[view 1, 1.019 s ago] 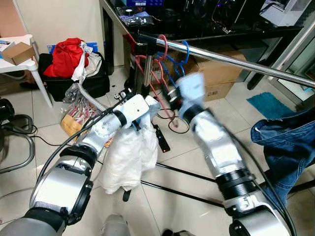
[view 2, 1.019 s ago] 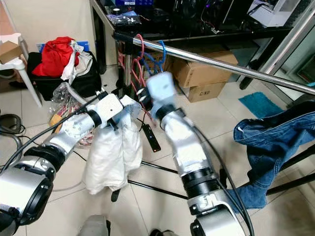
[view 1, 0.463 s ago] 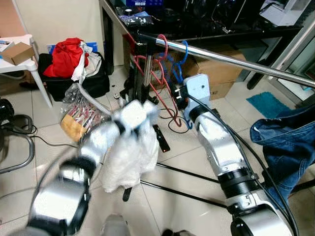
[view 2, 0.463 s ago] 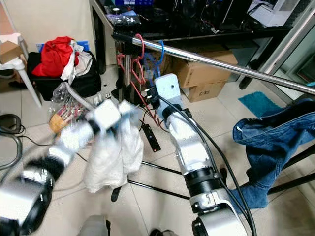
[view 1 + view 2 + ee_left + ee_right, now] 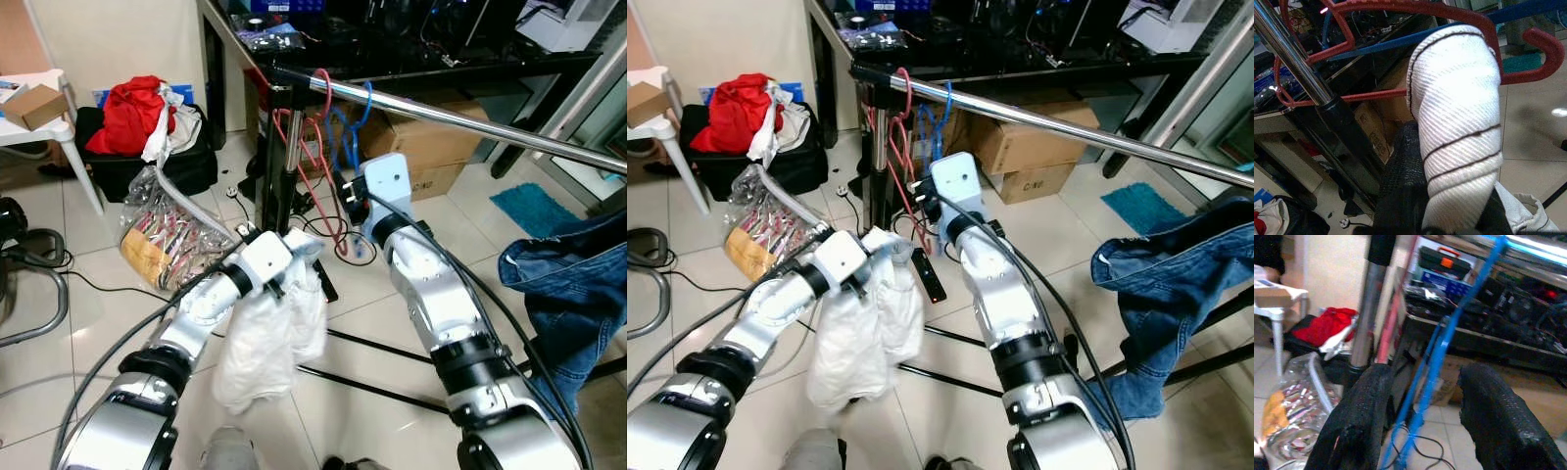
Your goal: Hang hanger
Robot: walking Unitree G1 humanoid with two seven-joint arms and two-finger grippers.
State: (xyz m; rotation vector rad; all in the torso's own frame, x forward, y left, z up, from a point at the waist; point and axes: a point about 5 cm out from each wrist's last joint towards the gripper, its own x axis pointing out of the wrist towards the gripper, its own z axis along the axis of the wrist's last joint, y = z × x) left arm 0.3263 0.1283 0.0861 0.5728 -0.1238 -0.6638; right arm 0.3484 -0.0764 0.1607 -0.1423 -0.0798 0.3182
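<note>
Rail: a long polished steel clothes rail [image 5: 470, 125] on a black upright post [image 5: 880, 147] runs across the scene above both arms.

Hangers on rail: a red plastic hanger [image 5: 322, 88] and a blue plastic hanger [image 5: 364, 98] hang by their hooks near the post end of the rail; these two count as hung, as far as the pictures show.

Right gripper: the right gripper [image 5: 1422, 418] has its two black fingers [image 5: 1359, 421] spread apart, with a thin blue hanger bar [image 5: 1449, 333] running between them (contact with either pad cannot be confirmed). Judged released, holding nothing.

Left gripper: the left gripper [image 5: 1410, 205] is clenched on a white ribbed cloth garment [image 5: 269, 333], which wraps over the fingers and drapes below the wrist toward the tiled floor [image 5: 372, 294].

Task item position: in the left wrist view a red hanger [image 5: 1415, 10] crosses just beyond the cloth-covered fingertips, its lower shoulder end curling past them. Whether the cloth sits on that hanger cannot be told.

Left to do: the garment is below rail height and beside the post, so any hanging of it is judged not yet done.

Surroundings: blue denim jeans [image 5: 573, 284] lie beyond the right arm.
</note>
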